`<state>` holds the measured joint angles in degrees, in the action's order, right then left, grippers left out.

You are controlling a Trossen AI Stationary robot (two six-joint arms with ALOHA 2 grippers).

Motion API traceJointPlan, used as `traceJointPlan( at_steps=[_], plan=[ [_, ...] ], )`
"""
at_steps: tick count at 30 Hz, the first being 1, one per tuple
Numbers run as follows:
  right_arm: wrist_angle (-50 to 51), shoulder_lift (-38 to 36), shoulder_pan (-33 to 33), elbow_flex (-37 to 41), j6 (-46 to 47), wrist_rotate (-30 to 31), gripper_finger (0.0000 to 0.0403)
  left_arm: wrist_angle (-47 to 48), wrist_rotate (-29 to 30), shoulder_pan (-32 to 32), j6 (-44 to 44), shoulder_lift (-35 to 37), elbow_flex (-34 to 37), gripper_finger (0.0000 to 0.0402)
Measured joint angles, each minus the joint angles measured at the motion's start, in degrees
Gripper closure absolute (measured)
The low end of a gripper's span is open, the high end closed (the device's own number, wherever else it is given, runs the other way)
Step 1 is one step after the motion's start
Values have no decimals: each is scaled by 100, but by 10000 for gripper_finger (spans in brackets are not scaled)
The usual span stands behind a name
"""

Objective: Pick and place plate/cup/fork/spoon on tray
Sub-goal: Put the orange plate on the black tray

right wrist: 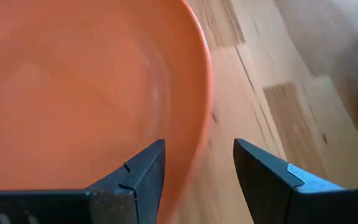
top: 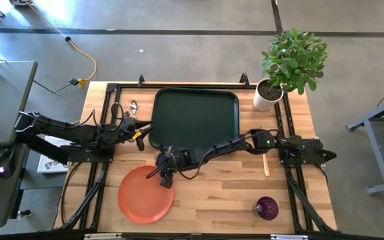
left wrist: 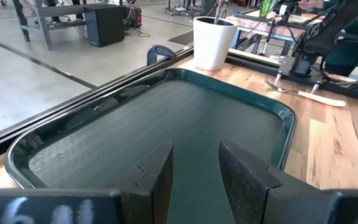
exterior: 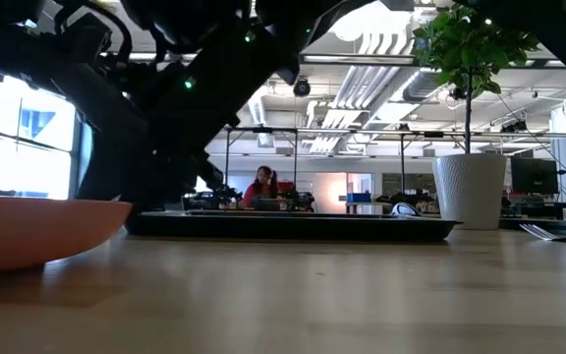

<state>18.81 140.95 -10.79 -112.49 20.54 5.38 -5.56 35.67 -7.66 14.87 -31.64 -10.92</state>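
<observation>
The orange-red plate [top: 145, 195] lies flat on the table near the front left, and also shows in the low view [exterior: 37, 231]. My right gripper [top: 167, 175] is open at the plate's far rim [right wrist: 197, 93], with one finger over the plate's inside and one outside it. The dark green tray [top: 195, 117] lies at the far middle. My left gripper [top: 139, 130] is open and empty at the tray's left rim [left wrist: 104, 106], pointing across the tray. The spoon [top: 133, 107] lies beside the tray's left edge, partly under the left arm. The fork [top: 266, 163] lies right of the tray. The purple cup [top: 267, 207] stands at the front right.
A white plant pot [top: 269, 95] with a green plant stands at the far right corner, close to the tray. Black frame rails run along the table's left and right sides. Bare wood lies between the plate and the cup.
</observation>
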Motion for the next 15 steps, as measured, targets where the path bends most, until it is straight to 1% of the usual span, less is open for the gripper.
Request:
traceJointPlan(
  at_steps=[3, 6, 9, 11, 13, 15],
  plan=[
    [265, 6, 10, -6, 13, 79, 224, 13, 14, 0, 0, 0, 0, 282],
    [482, 6, 34, -7, 43, 20, 242, 18, 18, 0, 2, 0, 0, 282],
    [531, 6, 42, -7, 2, 12, 287, 22, -19, 2, 2, 0, 0, 282],
    [564, 4, 51, -7, 10, -14, 329, 23, -45, 2, 0, 0, 0, 282],
    [564, -29, 74, -11, 43, -166, 375, 56, -47, 2, 3, -2, 0, 282],
    [608, -98, 74, -11, -6, -359, 390, 158, -49, 2, 24, -4, 0, 282]
  ],
)
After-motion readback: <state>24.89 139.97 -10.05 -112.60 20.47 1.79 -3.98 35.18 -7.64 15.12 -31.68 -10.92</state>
